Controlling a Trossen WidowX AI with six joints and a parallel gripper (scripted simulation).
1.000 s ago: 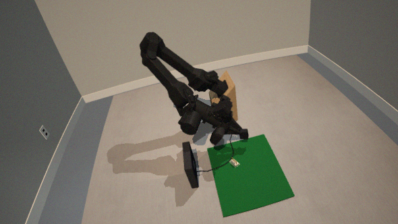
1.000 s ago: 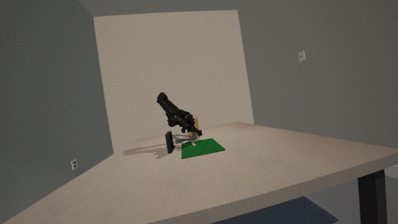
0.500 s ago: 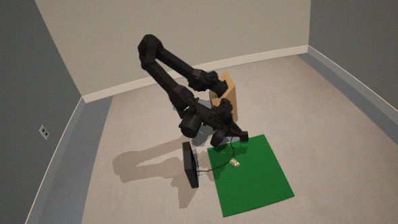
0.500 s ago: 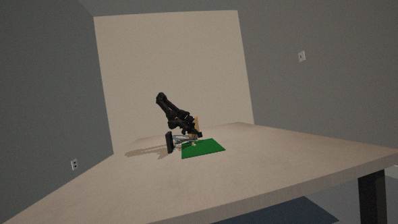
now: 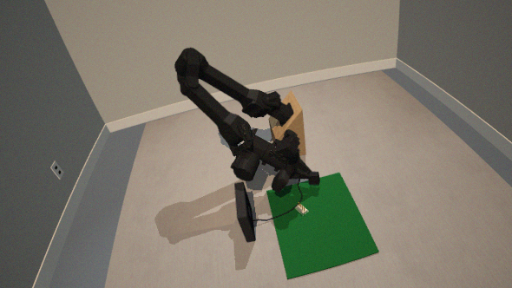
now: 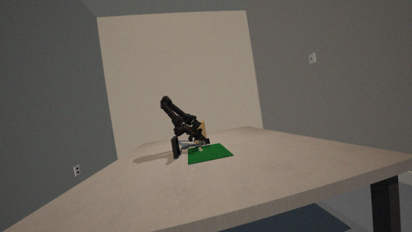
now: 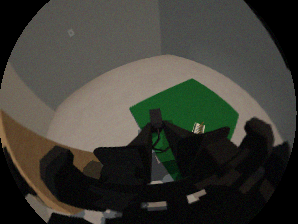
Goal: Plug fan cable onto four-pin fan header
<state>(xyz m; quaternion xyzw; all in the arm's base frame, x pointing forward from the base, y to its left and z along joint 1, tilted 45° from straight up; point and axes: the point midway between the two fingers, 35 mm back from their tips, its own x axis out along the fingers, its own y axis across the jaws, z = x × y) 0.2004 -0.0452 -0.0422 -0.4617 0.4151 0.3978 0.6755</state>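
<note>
While the header [image 5: 302,209] [image 6: 200,149] [image 7: 198,128] sat bare on the board [image 5: 334,230] [image 6: 213,154] [image 7: 192,100], the pincer [image 5: 313,177] [image 6: 207,141] [image 7: 156,124] had the black plug [image 5: 314,178] [image 6: 207,140] [image 7: 156,117] pinched, off to one side of that header. Carrying stage, I reckon; next it needed lining up over the header, then pushing down.

Dim; wrist pic w/ dark corners.

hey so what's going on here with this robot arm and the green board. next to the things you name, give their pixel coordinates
The arm's hand [image 5: 314,178] [image 6: 207,141] [image 7: 156,124] is shut on the black plug [image 7: 156,117] of the fan's cable [image 5: 278,216]. It holds it by the edge of the green board [image 5: 330,230] [image 6: 213,154] [image 7: 190,97]. The pale header [image 5: 302,209] [image 6: 200,149] [image 7: 198,128] is still unplugged, and the black fan [image 5: 244,212] [image 6: 174,147] stands beside the board.
</note>
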